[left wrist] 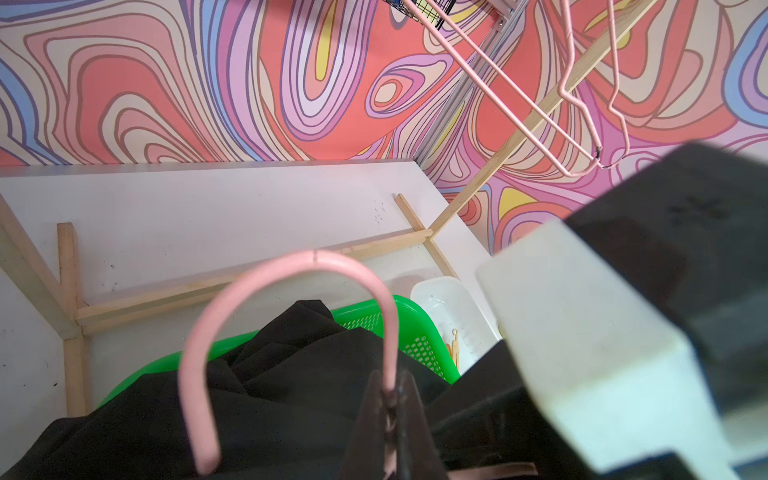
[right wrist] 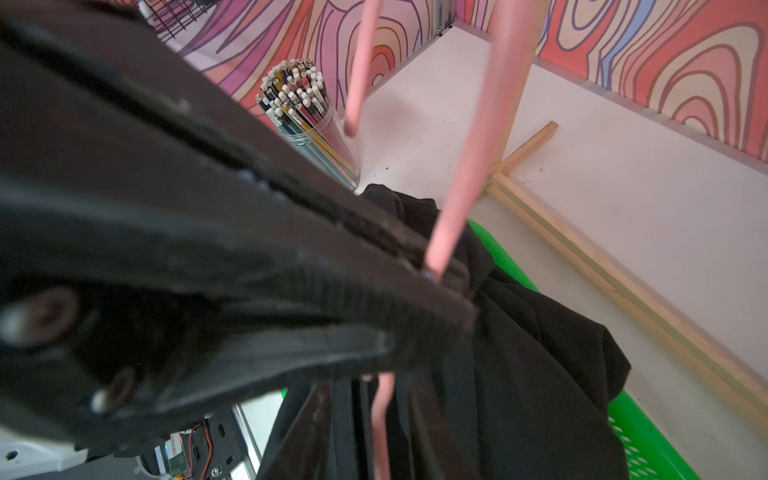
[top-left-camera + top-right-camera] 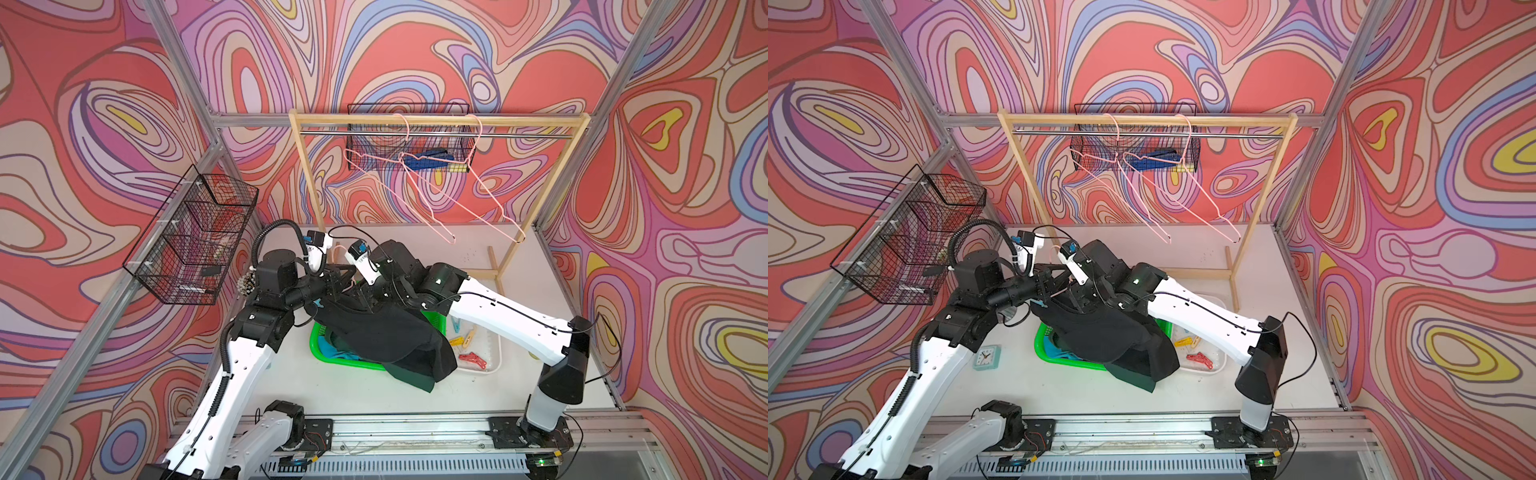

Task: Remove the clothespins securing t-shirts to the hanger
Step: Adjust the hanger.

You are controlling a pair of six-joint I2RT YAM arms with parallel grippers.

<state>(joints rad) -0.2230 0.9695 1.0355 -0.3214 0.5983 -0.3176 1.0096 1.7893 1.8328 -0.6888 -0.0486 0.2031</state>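
A black t-shirt (image 3: 374,332) hangs from a pink hanger (image 1: 291,266) above the green basket (image 3: 318,336). My left gripper (image 1: 390,386) is shut on the hanger's neck just below the hook. A light blue clothespin (image 3: 318,302) sits on the shirt's shoulder beside that gripper. My right gripper (image 2: 370,384) is close beside the left one. Its jaws stand a little apart on either side of the pink wire and black cloth. A dark green t-shirt (image 3: 411,376) droops over the basket's rim, and a turquoise one (image 3: 336,353) lies inside. Loose clothespins (image 3: 471,358) lie in the white tray (image 3: 494,357).
The wooden rack (image 3: 436,120) at the back carries two bare pink hangers (image 3: 440,195). Wire baskets hang on the left wall (image 3: 195,232) and the back wall (image 3: 411,141). A cup of pencils (image 2: 303,112) stands back left, and a small clock (image 3: 987,357) sits left of the basket.
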